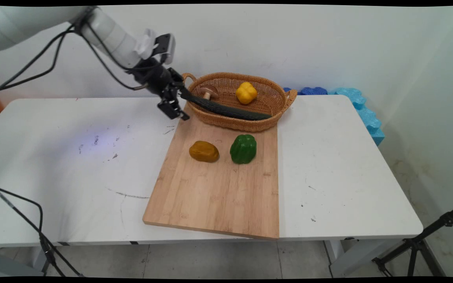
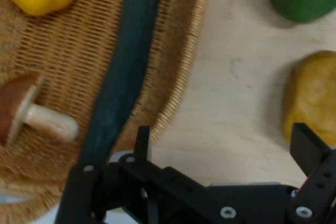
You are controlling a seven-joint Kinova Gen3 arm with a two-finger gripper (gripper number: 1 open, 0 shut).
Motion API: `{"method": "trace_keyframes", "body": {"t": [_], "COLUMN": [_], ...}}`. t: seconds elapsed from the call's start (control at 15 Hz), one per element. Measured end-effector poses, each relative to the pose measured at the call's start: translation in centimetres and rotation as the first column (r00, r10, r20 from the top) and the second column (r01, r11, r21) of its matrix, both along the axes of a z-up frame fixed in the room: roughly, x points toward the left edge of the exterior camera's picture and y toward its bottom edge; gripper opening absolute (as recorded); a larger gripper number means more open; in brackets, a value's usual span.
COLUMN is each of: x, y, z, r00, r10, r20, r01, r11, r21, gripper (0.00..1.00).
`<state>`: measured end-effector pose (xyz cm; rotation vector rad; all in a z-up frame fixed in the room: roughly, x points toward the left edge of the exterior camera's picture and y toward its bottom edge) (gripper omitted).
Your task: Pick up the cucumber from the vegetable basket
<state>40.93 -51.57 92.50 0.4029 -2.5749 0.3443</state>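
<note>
Cucumber (image 1: 226, 110) lay across the wicker basket's (image 1: 285, 103) near rim.
We saw the pincer (image 1: 177, 109) spread wide just beside its left end, above the cutting board's (image 1: 218, 192) far-left corner on the worktop (image 1: 336, 165).

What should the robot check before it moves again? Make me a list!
1. Black two-finger gripper open, with nothing between its fingers: ok.
2. Long dark green cucumber inside the fingers' gap: not ok; it lies beside one finger, outside the gap.
3. Finger clear of the cucumber: cannot tell.
4. Cucumber resting steady: ok; it lies across the woven wicker basket, with its end over the rim near the gripper.
5. Brown mushroom and yellow bell pepper out of the way: ok, both are deeper in the basket.
6. Green bell pepper and yellow-brown potato apart on the wooden cutting board: ok.
</note>
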Motion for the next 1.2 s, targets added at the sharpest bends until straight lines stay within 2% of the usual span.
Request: {"method": "trace_keyframes", "body": {"t": [0.4,1.2], "x": [-2.6,-5.8], "y": [-4.3,-9.3], "z": [-1.4,-4.4], "r00": [0.999,0.997], "r10": [0.001,-0.001], "r20": [0.032,0.08], "r01": [0.0,0.005], "r11": [0.999,0.999], "r21": [-0.032,-0.05], "gripper": [1.0,1.0]}}
